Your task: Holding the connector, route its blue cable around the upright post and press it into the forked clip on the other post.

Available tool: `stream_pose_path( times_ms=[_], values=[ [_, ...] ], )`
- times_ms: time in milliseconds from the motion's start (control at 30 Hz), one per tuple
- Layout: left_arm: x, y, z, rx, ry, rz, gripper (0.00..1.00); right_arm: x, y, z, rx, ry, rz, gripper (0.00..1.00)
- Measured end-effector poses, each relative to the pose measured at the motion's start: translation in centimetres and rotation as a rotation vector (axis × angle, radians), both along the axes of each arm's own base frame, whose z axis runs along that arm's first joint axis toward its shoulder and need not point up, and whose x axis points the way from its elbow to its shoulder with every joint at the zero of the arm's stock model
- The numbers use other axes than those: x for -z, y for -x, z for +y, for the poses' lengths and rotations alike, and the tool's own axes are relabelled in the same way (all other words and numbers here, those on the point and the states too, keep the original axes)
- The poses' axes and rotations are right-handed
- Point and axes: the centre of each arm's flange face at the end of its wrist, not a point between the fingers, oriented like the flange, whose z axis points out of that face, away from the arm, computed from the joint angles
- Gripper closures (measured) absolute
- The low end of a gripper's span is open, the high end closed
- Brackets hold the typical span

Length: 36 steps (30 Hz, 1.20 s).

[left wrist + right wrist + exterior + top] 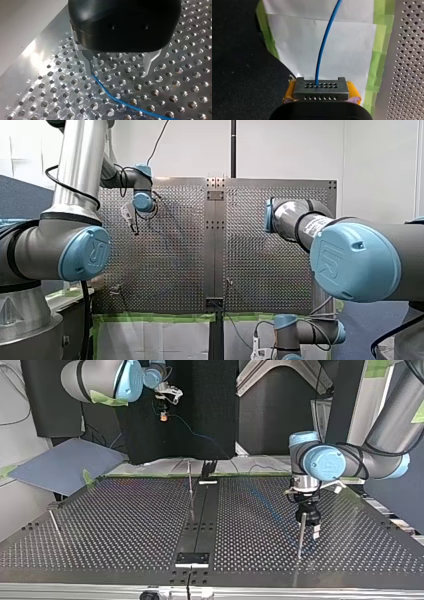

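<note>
In the right wrist view my right gripper [321, 87], with yellow pads [290, 91], is shut on a grey connector [322, 93] with rows of holes. A blue cable [322, 50] leaves the connector. In the top view that gripper [163, 414] hangs high beyond the plate's far edge. My left gripper [118, 66] stands open just over the plate, and the blue cable [110, 96] lies on the plate, starting beside one metal finger [87, 62]. In the top view the left gripper [309, 529] is next to a thin upright post [300, 540].
A perforated metal plate [125, 530] covers the table. A second thin post [190, 491] stands near the plate's middle seam, and a third [54, 524] leans at the top view's left. White paper with green tape [377, 50] borders the plate.
</note>
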Motion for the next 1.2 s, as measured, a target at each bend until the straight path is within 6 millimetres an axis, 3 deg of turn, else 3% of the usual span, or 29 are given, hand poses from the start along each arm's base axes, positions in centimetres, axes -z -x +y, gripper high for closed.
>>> stream_pose_path(
  times_ms=[767,1200],
  values=[
    [0.1,0.3,-0.6,-0.016,0.006,0.006,0.0,-6.7,0.7,-0.2,0.059,-0.08,0.015,1.0],
    [0.2,0.6,-0.9,-0.011,0.005,0.023,0.0,-11.5,0.4,-3.1,0.08,-0.046,-0.004,1.0]
  ],
)
